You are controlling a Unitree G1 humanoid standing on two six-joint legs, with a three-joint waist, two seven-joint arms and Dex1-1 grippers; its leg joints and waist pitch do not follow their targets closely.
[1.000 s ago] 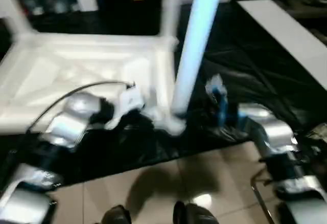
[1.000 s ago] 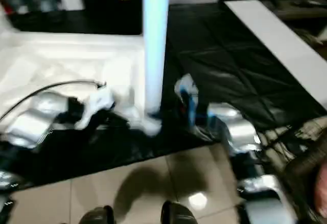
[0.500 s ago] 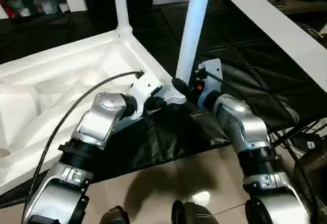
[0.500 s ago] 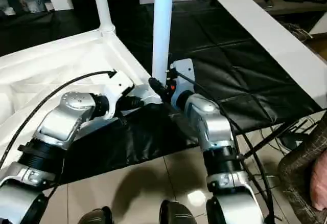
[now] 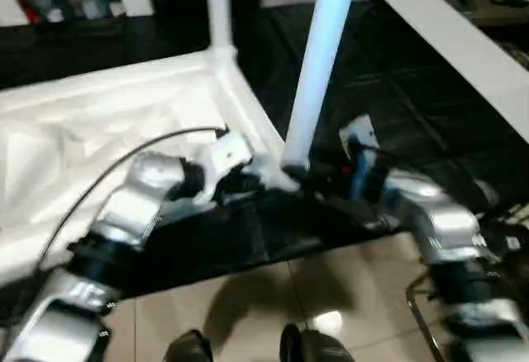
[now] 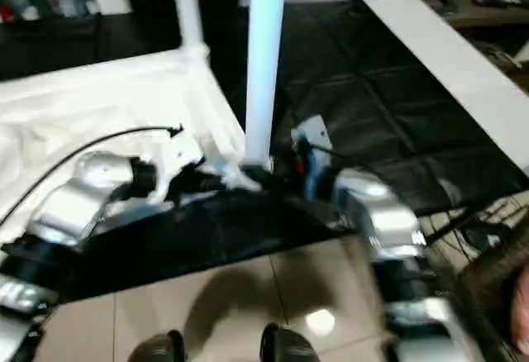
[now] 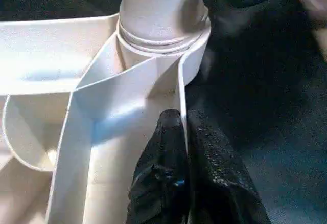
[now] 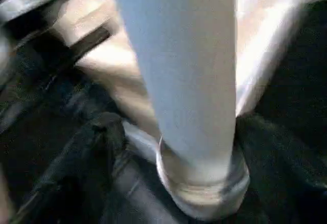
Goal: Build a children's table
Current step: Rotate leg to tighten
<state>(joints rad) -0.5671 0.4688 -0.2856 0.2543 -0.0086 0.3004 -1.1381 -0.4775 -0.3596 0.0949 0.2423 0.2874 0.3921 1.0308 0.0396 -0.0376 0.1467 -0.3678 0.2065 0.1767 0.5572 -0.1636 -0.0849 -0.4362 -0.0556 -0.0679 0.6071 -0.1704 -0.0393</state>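
Upside down on the black sheet (image 5: 397, 89) lies my white table (image 5: 99, 122), one leg (image 5: 318, 64) upright in its near corner socket. Left fingers (image 7: 168, 168) pinch the table's rim; right gripper (image 8: 168, 132) straddles the leg, fingers spread. Tiled floor (image 5: 248, 312) below.

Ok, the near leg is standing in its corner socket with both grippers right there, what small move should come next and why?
Probably keep the left gripper pinched on the tabletop's rim and have the right arm turn or press the near leg further into its corner socket. The leg leans a little in the head views, and the ridged rings at its base still show above the socket, so it may not be fully seated.
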